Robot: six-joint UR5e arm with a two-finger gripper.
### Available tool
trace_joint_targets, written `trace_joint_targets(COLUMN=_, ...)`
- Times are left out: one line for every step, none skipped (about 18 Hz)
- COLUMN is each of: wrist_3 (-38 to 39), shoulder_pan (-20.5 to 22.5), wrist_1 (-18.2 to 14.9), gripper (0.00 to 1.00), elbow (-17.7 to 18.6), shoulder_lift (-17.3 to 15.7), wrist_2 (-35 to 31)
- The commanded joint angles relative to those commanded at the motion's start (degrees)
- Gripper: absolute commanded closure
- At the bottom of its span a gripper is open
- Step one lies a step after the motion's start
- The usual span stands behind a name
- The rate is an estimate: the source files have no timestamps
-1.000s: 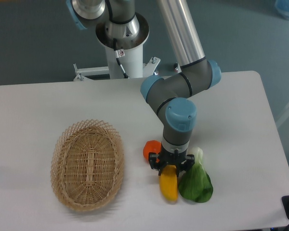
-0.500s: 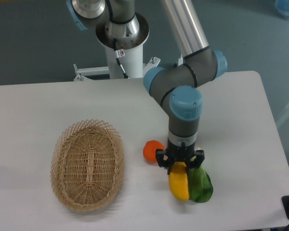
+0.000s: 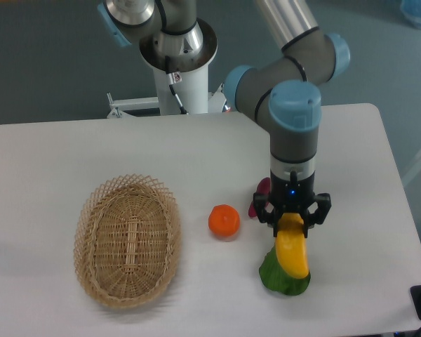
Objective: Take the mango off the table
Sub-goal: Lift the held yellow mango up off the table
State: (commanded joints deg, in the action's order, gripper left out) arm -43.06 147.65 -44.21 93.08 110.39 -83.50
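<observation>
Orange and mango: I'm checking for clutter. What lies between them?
In the camera view, a purple-red item and a gripper finger separate the orange from the mango.

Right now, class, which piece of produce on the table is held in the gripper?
The mango, the elongated yellow fruit: the gripper is clamped on its upper end. The round orange sits apart to the left, and the green vegetable lies beneath, ungripped.

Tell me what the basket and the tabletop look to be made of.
The basket: woven wicker or rattan by its look, with tan strands in an open lattice rim and a tighter woven base; unglossed. The table: a smooth matte white surface, probably laminate or painted board, though the view cannot settle which.
</observation>
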Motion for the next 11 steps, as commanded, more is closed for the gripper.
trace_joint_targets(wrist_3=0.00, shoulder_pan=0.00, wrist_1=0.00, gripper=0.44, elbow=-0.09, shoulder_lift=0.00, wrist_2=0.00)
trace_joint_targets(wrist_3=0.00, shoulder_pan=0.09, wrist_1=0.00, gripper=0.44, elbow=0.08, shoulder_lift=0.00, wrist_2=0.00)
trace_joint_targets(wrist_3=0.00, shoulder_pan=0.18, wrist_1=0.09, gripper=0.44, elbow=0.00, shoulder_lift=-0.09, wrist_2=0.00)
trace_joint_targets(wrist_3=0.00, shoulder_pan=0.09, wrist_1=0.09, gripper=0.44, elbow=0.09, shoulder_lift=-0.09, wrist_2=0.00)
trace_joint_targets(wrist_3=0.00, shoulder_pan=0.09, wrist_1=0.09, gripper=0.44, elbow=0.09, shoulder_lift=-0.09, wrist_2=-0.09)
trace_joint_targets(wrist_3=0.00, shoulder_pan=0.09, wrist_1=0.09, gripper=0.44, elbow=0.09, shoulder_lift=-0.09, wrist_2=-0.09)
trace_joint_targets(wrist_3=0.00, shoulder_pan=0.00, wrist_1=0.09, gripper=0.44, elbow=0.17, shoulder_lift=-0.09, wrist_2=-0.09)
trace_joint_targets(wrist_3=0.00, shoulder_pan=0.00, wrist_1=0.09, gripper=0.44, elbow=0.17, shoulder_lift=-0.09, wrist_2=-0.09)
trace_joint_targets(wrist_3=0.00, shoulder_pan=0.00, wrist_1=0.09, gripper=0.44, elbow=0.26, shoulder_lift=-0.09, wrist_2=-0.09)
trace_joint_targets(wrist_3=0.00, shoulder_pan=0.00, wrist_1=0.17, gripper=0.43, elbow=0.35, shoulder_lift=-0.09, wrist_2=-0.09)
trace_joint_targets(wrist_3=0.00, shoulder_pan=0.00, wrist_1=0.18, gripper=0.43, elbow=0.35, shoulder_lift=-0.09, wrist_2=-0.09)
